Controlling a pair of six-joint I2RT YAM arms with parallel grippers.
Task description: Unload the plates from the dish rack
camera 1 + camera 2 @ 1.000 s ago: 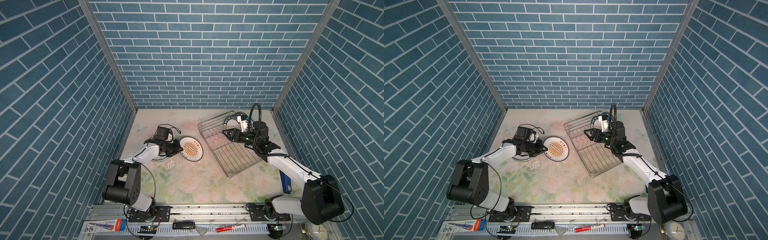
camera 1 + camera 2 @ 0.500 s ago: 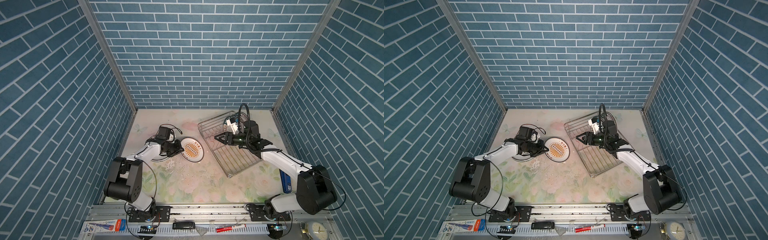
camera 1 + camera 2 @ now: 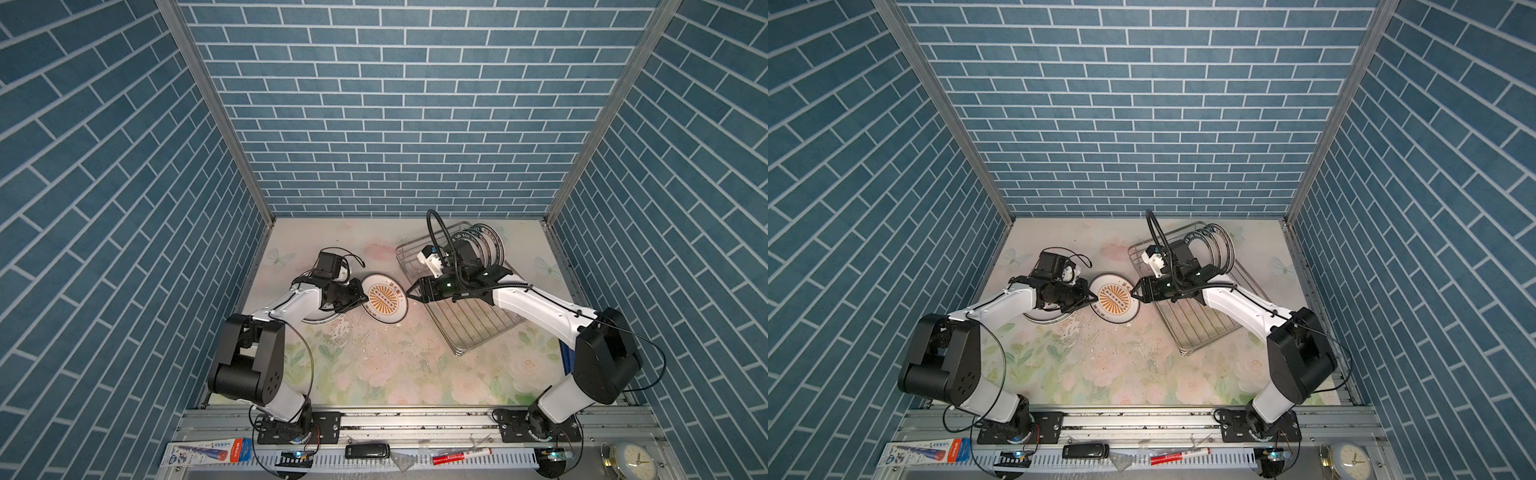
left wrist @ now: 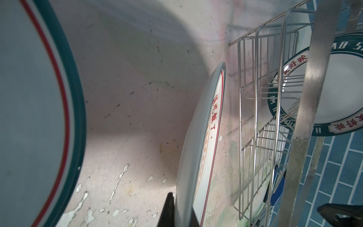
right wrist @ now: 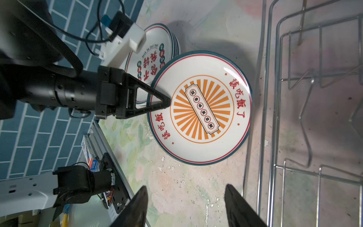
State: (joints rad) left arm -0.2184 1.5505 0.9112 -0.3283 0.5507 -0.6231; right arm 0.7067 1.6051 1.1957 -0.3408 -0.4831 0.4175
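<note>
pinches rim of round white orange-sunburst plate [image 5: 200, 110] w/ left gripper [image 5: 167, 102], w/ right gripper [image 5: 185, 188] agape & empty nearby; prob stiff, slick, chippable, so best taken at free rim.

A dish rack [image 3: 478, 328] sits at the right rear of a table [image 3: 374, 374], with upright plates [image 3: 488, 245] standing in its far end. Just left of the rack is a single plate [image 3: 384, 298], its left edge overlapping a stack of plates [image 5: 155, 53] and clamped by the left gripper [image 3: 360, 296]. The right gripper [image 3: 412, 291], jaws apart, hangs just beside that plate's right edge.
</note>
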